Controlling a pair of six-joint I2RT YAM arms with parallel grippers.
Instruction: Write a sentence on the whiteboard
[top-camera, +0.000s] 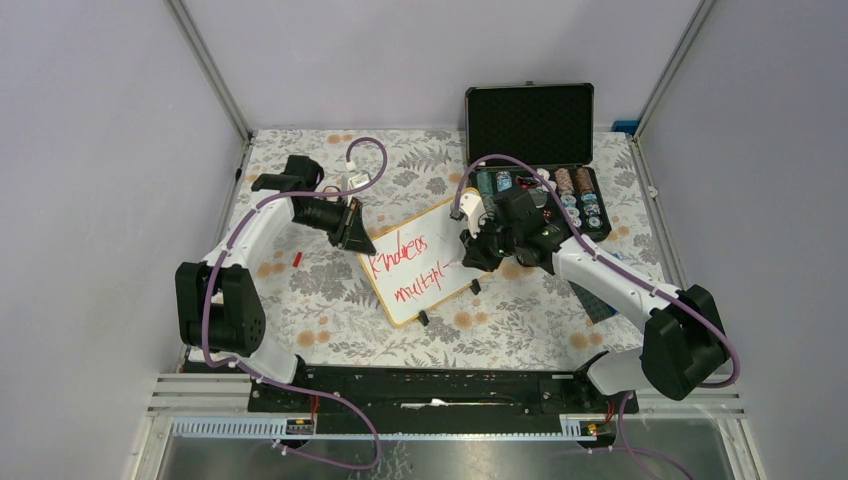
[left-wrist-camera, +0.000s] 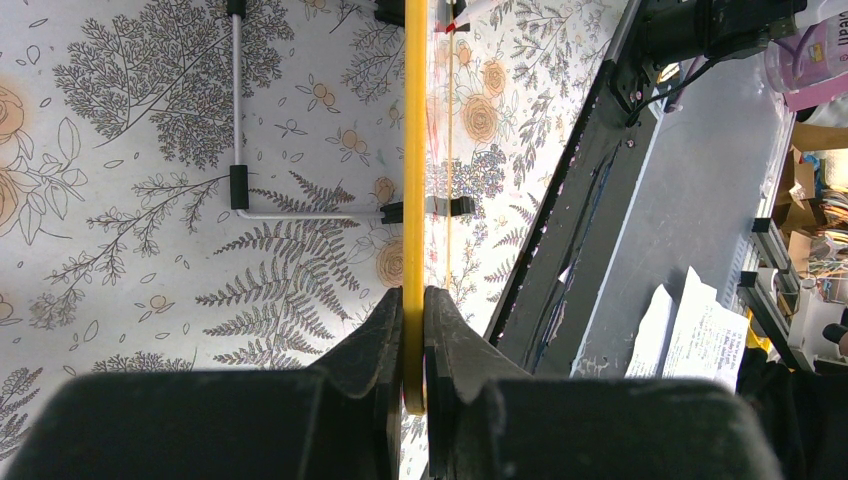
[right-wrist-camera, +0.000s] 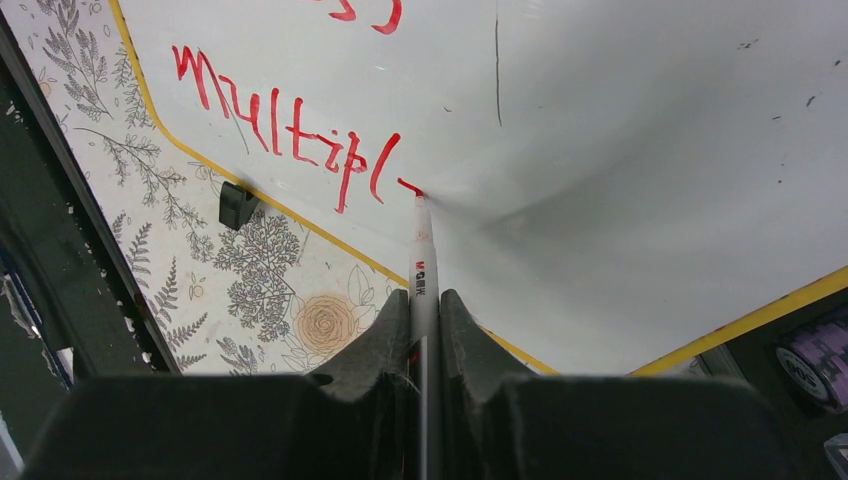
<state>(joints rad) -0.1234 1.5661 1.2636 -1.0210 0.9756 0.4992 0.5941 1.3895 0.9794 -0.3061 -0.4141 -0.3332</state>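
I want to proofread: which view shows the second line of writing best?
Right wrist: the second line is large and sharp. Top external shows it small; left wrist sees the whiteboard edge-on, no lettering.

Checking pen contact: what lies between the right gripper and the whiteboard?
Only the marker gripped by the right gripper, its red tip touching the whiteboard at the sentence's last stroke; right wrist view.

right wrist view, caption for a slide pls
Right jaws shut on a marker, its red tip on the whiteboard beside the red lettering.
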